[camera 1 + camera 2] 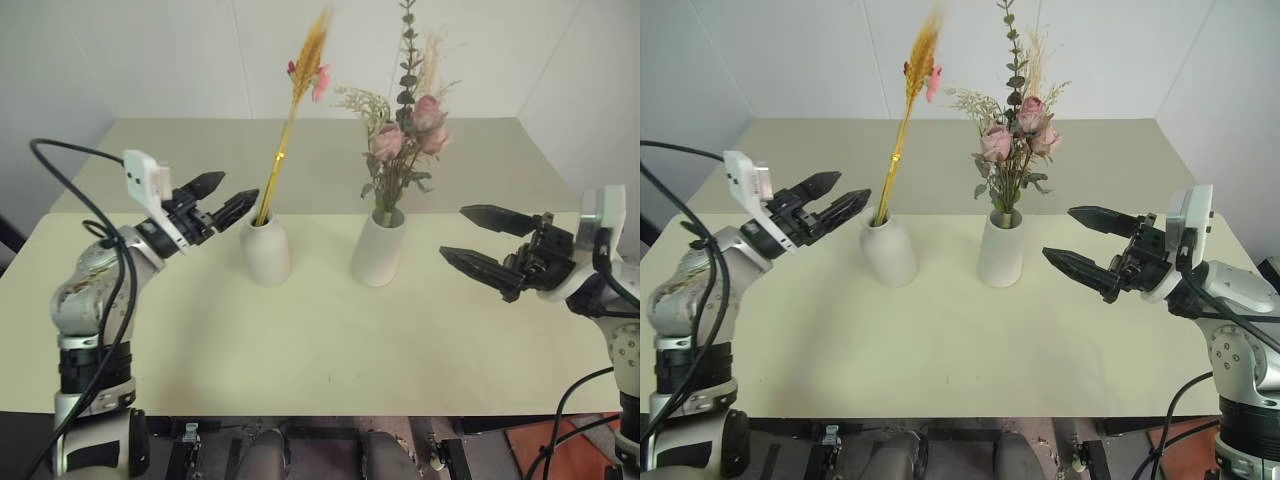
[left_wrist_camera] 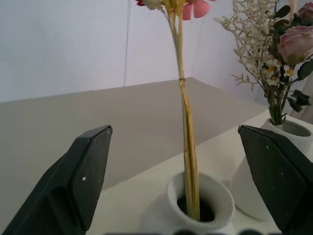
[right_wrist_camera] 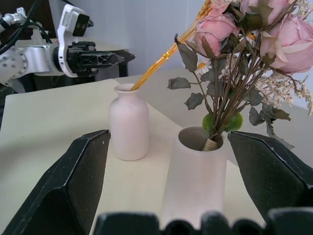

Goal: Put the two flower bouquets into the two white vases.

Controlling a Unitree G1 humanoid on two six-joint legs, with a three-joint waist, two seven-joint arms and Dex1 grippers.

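Note:
The slim yellow stalk bouquet with red and pink blossoms stands tilted in the bottle-shaped white vase. The fuller bouquet of pink roses stands in the wide-mouthed white vase to its right. My left gripper is open just left of the bottle vase's neck, holding nothing; in the left wrist view the stalk rises between its spread fingers without touching them. My right gripper is open to the right of the rose vase, apart from it, and empty.
Both vases stand mid-table on the pale table. A lower beige surface lies behind it, with white walls beyond. Bare table lies in front of the vases.

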